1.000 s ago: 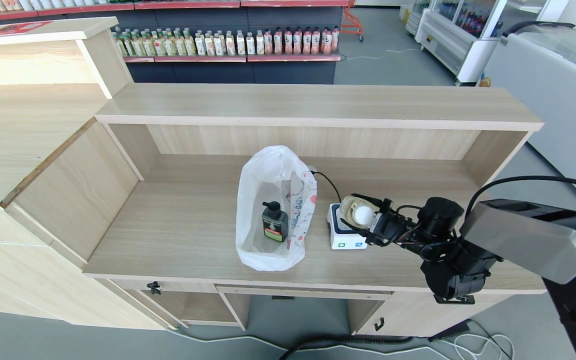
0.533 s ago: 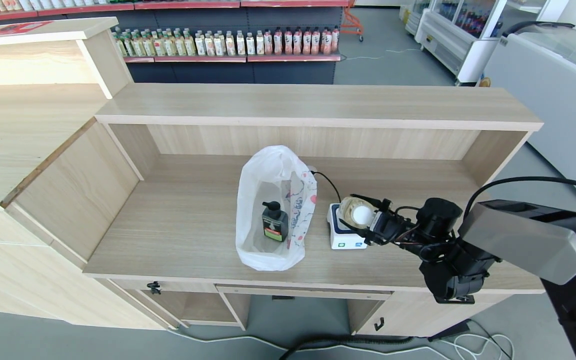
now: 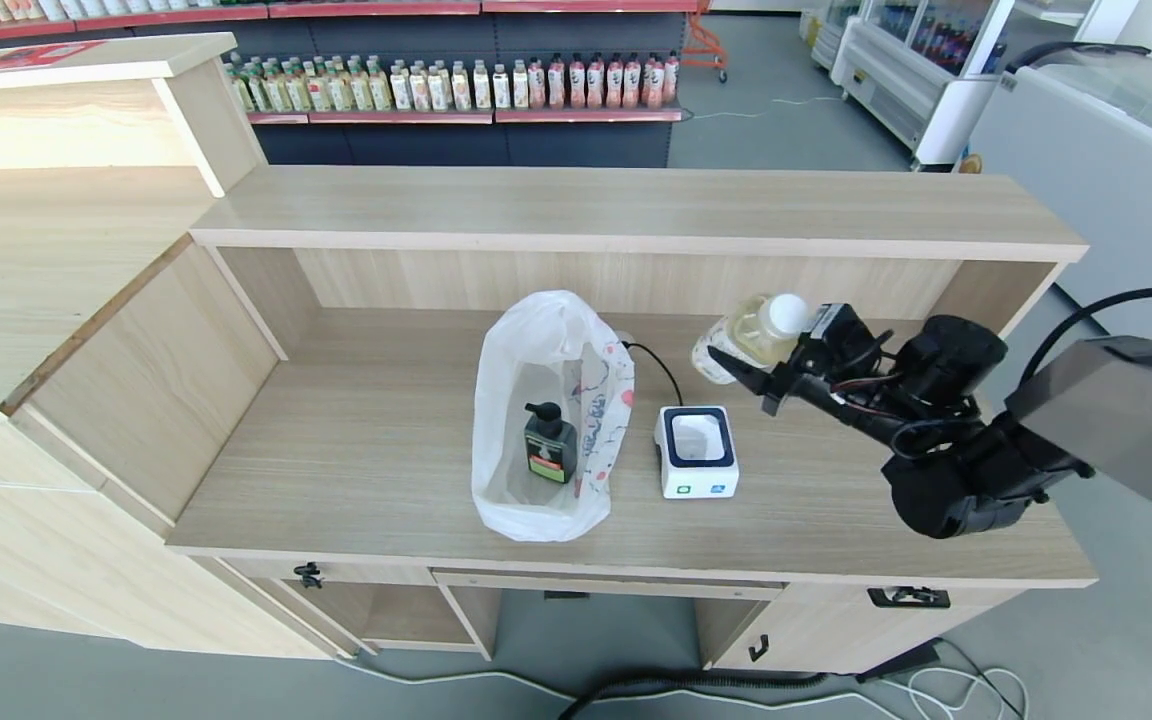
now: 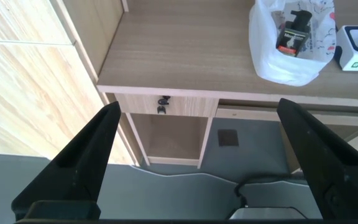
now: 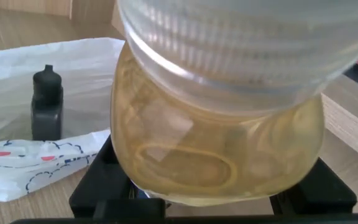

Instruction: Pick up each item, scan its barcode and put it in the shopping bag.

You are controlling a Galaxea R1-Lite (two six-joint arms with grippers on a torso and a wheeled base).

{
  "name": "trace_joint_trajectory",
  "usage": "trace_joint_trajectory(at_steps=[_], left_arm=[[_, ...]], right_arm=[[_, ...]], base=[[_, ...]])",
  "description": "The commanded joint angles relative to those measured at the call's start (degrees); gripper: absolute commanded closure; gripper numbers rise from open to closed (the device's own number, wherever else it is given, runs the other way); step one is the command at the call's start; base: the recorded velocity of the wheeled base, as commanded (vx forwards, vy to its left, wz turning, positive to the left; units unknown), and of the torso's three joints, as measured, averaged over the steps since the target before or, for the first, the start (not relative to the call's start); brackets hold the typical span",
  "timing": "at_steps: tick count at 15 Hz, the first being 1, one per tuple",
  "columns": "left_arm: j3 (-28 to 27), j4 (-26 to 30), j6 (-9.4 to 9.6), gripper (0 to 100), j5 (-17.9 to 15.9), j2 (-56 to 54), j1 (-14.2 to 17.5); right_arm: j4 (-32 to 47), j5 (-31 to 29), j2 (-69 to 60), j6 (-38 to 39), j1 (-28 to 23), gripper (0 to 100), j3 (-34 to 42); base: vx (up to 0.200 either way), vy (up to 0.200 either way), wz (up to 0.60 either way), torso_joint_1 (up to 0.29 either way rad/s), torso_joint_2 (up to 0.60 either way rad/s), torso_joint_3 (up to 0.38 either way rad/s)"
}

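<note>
Table [image 3: 386, 430] of pale wood carries a white shopping bag [image 3: 536, 330], which stands open near its middle. The right end effector [image 3: 748, 352] is clamped on a clear bottle [image 3: 748, 328] of yellowish liquid with a white cap, held tilted in the air behind the scanner and apart from it. The left end effector [image 4: 197, 162] hangs low before the table's front edge with fingers spread wide. A white barcode scanner [image 3: 696, 452] lies just beside the bag on its right, window facing up, and a black pump bottle [image 3: 549, 445] stands upright inside the bag.

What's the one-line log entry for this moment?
right gripper: holds bottle above counter | scanner: uncovered | bag: pump bottle inside | left gripper: open
</note>
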Motion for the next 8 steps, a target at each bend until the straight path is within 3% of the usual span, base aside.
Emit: trace_joint_trajectory(at_steps=[1, 3, 8], left_arm=[[0.0, 0.0, -0.07, 0, 0.0, 0.0, 0.0], [0.0, 0.0, -0.07, 0, 0.0, 0.0, 0.0], [0.0, 0.0, -0.07, 0, 0.0, 0.0, 0.0]], right_arm=[[4.3, -6.7, -7.9, 3.2, -1.9, 100, 6.7], [5.9, -17.6, -10.8, 10.2, -1.3, 100, 12.1], [9.0, -22.2, -13.7, 18.0, -1.4, 100, 17.8]], base=[[0.000, 0.000, 0.00, 0.000, 0.00, 0.000], [0.000, 0.000, 0.00, 0.000, 0.00, 0.000], [0.000, 0.000, 0.00, 0.000, 0.00, 0.000]])
